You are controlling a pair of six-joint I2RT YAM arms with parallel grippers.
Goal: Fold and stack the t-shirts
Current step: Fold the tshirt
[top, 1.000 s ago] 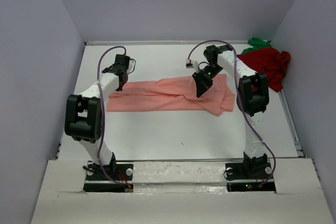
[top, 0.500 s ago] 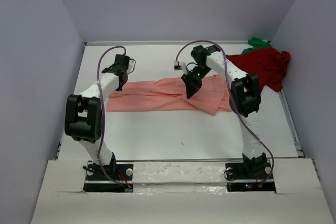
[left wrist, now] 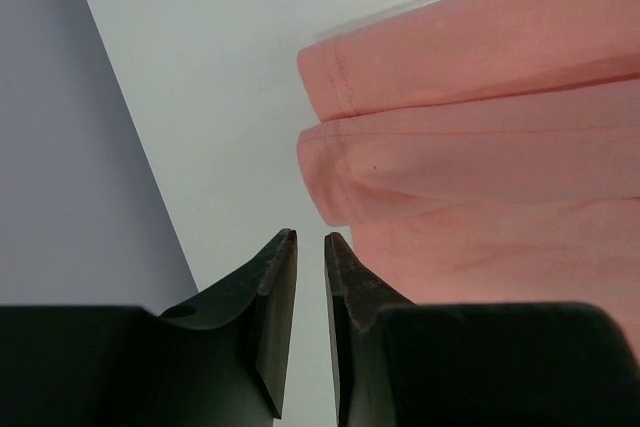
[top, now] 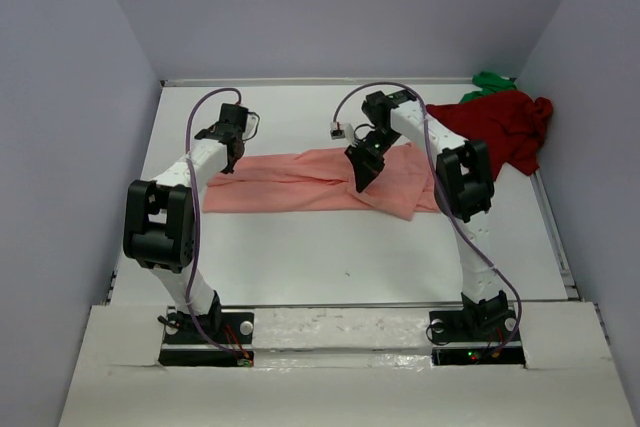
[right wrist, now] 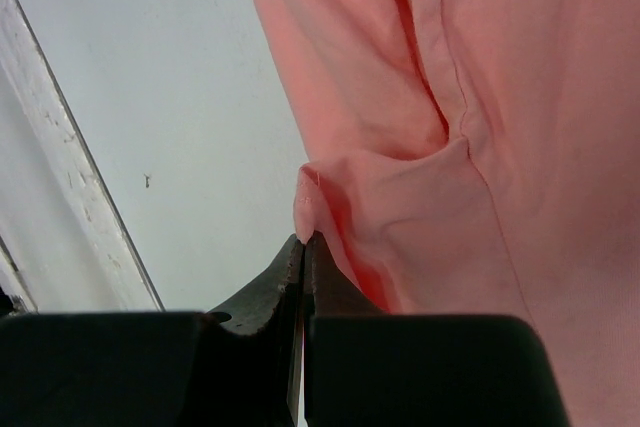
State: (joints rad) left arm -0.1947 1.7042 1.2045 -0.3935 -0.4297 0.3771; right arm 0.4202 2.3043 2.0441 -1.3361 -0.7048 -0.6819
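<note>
On the white table (top: 300, 267), pinching a fold of the soft salmon-pink cloth t-shirt (top: 290, 182) in the closed right claw (right wrist: 302, 243), with the left claw (left wrist: 310, 239) narrowly parted, empty, beside its left hem; probably light, limp, best gripped at hems.

text: none legible | labels, brands: none legible | numbers, signs: none legible

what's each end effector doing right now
left end effector: narrowly open, empty
right end effector: shut on the salmon-pink t-shirt
</note>
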